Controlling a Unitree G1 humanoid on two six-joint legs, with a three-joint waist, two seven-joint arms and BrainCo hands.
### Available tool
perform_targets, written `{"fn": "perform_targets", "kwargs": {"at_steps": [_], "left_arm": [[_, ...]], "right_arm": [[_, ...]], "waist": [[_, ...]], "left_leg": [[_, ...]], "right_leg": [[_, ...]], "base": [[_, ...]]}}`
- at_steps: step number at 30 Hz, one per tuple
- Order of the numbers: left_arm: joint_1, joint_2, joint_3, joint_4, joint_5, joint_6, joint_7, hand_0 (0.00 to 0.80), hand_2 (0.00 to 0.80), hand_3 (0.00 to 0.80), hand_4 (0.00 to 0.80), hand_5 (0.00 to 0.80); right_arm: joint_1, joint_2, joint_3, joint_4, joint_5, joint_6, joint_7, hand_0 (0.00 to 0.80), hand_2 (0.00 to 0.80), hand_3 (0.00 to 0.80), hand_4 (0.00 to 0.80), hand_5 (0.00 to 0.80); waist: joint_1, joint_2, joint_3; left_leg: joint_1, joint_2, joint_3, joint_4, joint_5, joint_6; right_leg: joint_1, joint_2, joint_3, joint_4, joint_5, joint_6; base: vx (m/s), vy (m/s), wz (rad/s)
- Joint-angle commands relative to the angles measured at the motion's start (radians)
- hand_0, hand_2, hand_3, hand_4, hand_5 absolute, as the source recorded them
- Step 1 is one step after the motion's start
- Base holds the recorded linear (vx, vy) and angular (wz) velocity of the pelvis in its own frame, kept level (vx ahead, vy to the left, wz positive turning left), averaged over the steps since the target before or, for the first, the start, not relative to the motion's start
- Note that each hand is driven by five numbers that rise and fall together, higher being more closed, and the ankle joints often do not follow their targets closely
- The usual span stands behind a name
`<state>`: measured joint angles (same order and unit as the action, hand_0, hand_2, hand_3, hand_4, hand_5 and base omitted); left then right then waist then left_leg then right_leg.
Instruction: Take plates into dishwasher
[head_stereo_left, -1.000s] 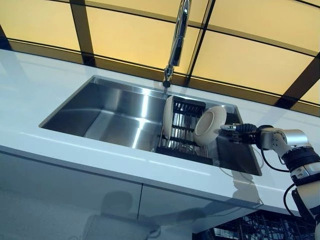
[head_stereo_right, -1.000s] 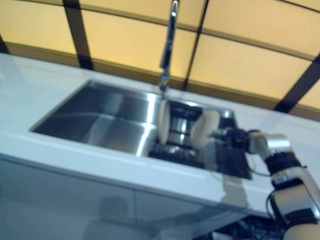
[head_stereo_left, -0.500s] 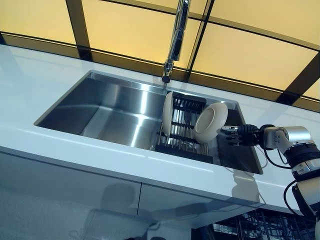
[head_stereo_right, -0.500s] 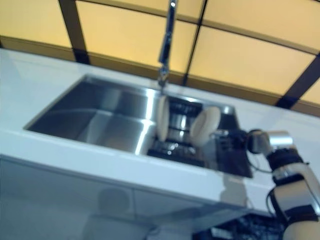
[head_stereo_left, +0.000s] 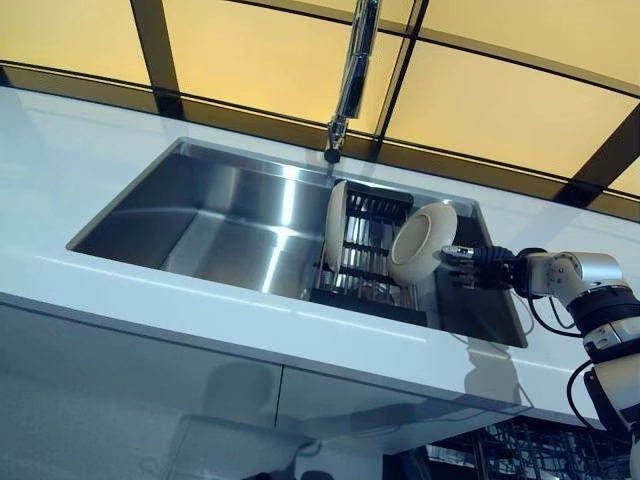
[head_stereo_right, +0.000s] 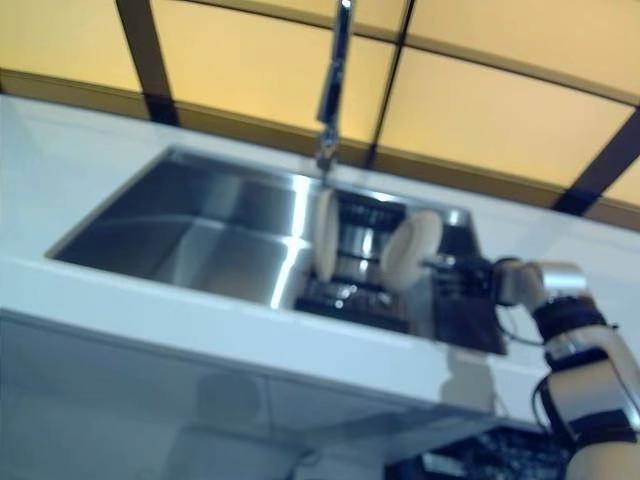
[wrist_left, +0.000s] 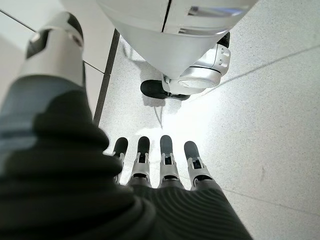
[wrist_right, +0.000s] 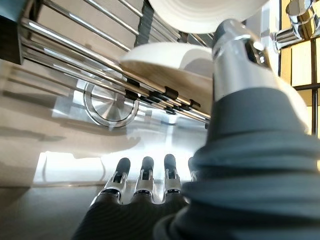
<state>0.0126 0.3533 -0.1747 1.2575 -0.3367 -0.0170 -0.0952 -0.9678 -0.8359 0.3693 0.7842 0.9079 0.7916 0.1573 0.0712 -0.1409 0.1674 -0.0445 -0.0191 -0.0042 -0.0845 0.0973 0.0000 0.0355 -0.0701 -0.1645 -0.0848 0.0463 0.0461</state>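
Observation:
A white plate (head_stereo_left: 421, 243) leans tilted in the black dish rack (head_stereo_left: 362, 268) at the right end of the steel sink (head_stereo_left: 230, 215). A second white plate (head_stereo_left: 336, 226) stands upright at the rack's left side. My right hand (head_stereo_left: 478, 268) reaches in from the right, fingers straight, with its fingertips at the tilted plate's right rim; I cannot tell if they touch. The right wrist view shows that hand (wrist_right: 150, 187) open and empty, with both plates (wrist_right: 170, 56) and the rack bars (wrist_right: 95, 42) past it. My left hand (wrist_left: 157, 167) hangs open over the floor.
A tall tap (head_stereo_left: 352, 80) rises behind the sink, above the rack. White countertop (head_stereo_left: 120, 290) surrounds the sink. A dark wire dishwasher rack (head_stereo_left: 520, 455) shows at the lower right, below the counter edge. The sink drain (wrist_right: 107, 102) lies under the rack.
The view has shifted a little. My right hand has stayed at the tilted plate's rim with hardly any movement. The plates have not moved.

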Motion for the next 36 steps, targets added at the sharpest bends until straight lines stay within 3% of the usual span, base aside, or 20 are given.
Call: {"fn": "perform_targets", "kwargs": {"at_steps": [1, 36], "left_arm": [[-0.005, 0.012, -0.061, 0.024, -0.018, -0.022, -0.004, 0.000, 0.000, 0.000, 0.000, 0.000], [0.005, 0.022, -0.091, 0.019, -0.027, -0.031, -0.007, 0.000, 0.000, 0.000, 0.000, 0.000]], "right_arm": [[-0.087, -0.039, 0.022, -0.022, 0.044, -0.019, -0.028, 0.000, 0.000, 0.000, 0.000, 0.000], [-0.219, -0.078, 0.095, 0.090, -0.067, -0.052, -0.018, 0.000, 0.000, 0.000, 0.000, 0.000]], "waist": [[0.027, 0.004, -0.030], [0.043, -0.004, -0.026]], "left_leg": [[0.052, 0.070, 0.017, -0.003, -0.048, -0.068], [0.062, 0.071, 0.005, -0.003, -0.049, -0.069]], "right_leg": [[0.021, -0.036, -0.009, 0.014, 0.027, 0.073], [0.032, -0.032, -0.019, 0.016, 0.022, 0.069]], "base": [[0.000, 0.000, 0.00], [0.003, 0.000, 0.00]]}}
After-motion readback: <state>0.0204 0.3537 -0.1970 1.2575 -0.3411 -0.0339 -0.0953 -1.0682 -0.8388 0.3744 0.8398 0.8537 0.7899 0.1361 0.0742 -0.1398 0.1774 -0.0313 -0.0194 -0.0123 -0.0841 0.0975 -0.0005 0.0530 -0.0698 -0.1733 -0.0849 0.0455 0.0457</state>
